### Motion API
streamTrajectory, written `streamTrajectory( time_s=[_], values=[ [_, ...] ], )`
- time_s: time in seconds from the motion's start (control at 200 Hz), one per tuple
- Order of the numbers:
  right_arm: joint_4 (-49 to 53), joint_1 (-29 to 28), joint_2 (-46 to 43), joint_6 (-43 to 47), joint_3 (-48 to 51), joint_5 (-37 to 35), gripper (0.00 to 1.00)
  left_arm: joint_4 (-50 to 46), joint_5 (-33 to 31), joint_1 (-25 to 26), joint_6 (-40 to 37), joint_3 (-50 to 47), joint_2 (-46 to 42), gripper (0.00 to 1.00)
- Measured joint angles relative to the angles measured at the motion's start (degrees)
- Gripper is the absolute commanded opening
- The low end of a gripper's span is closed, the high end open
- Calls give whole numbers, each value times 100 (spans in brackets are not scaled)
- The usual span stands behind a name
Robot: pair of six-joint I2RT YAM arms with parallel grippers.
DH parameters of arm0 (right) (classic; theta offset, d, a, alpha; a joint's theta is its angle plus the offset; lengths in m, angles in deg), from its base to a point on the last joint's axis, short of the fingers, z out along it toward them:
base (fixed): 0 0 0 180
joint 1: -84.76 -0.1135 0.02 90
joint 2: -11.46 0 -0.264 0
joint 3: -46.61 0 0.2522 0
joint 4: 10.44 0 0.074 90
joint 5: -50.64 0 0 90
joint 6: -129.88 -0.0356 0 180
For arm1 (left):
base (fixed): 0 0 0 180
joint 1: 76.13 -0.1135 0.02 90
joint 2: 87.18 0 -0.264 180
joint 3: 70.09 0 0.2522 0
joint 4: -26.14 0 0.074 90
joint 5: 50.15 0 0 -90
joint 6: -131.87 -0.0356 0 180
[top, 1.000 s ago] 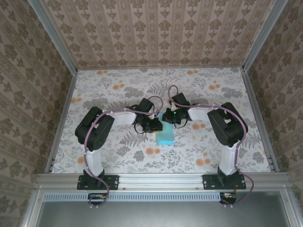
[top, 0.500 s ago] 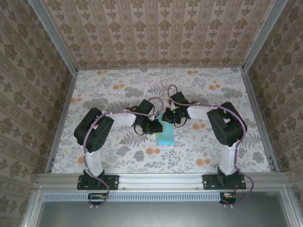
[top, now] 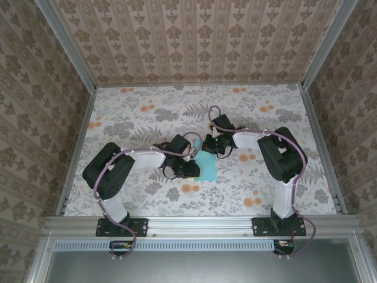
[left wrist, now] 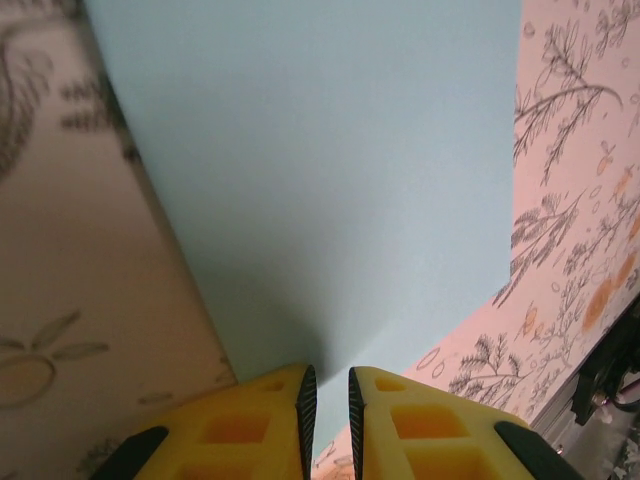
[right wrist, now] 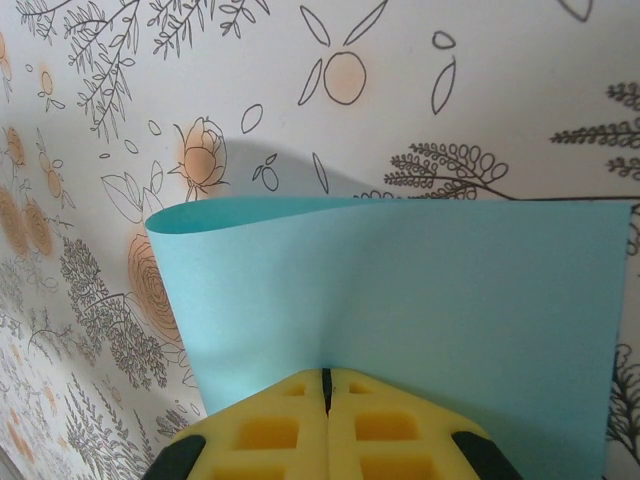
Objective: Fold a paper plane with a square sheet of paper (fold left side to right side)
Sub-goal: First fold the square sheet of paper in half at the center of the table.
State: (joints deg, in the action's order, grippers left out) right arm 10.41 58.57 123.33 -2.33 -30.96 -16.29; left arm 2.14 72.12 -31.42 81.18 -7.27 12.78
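Right wrist: smooth, curled cyan paper [right wrist: 420,300]

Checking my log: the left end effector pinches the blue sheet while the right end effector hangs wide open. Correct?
No. The right end effector is not open: the right wrist view shows its jaws shut on the square sheet of paper. The left end effector does not pinch that sheet.

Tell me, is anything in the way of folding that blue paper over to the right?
Nothing visible is. Only the right arm's jaws grip the blue sheet directly, and the flowered table to its right carries no loose object.
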Motion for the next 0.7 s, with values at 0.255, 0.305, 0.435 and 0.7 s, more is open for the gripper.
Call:
streamTrajectory(
  time_s=[0.255, 0.305, 0.435, 0.7],
  values=[
    [2, 0, 0, 0, -2, 0, 6, -284, 35, 46, 13, -197, -249, 20],
    [2, 0, 0, 0, -2, 0, 6, -332, 35, 59, 13, -219, -282, 20],
    [4, 0, 0, 2, -4, 0, 6, -483, 37, 63, 11, -243, -378, 21],
    [44, 0, 0, 2, -22, -4, 6, -905, 83, -289, -164, 435, -564, 22]
  ],
)
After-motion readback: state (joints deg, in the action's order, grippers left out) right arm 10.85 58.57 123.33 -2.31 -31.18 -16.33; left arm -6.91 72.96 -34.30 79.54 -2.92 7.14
